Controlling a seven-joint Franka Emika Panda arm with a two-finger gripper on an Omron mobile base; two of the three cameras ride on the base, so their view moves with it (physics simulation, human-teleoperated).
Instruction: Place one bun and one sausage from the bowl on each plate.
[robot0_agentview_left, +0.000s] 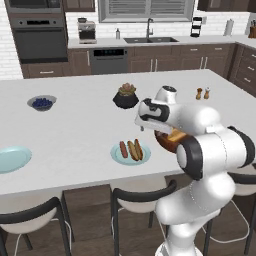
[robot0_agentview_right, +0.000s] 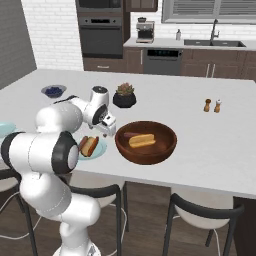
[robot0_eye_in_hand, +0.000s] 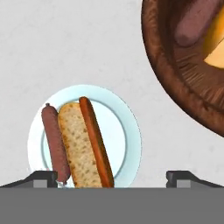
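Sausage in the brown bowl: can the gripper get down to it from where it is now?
Probably yes. The sausage lies uncovered beside the bun in the open-topped bowl, and the gripper, jaws open and empty, hangs just beside the bowl's rim over the filled plate.

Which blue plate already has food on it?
The plate nearest the wooden bowl: it holds a bun and sausage. The other plate, far left, is bare.
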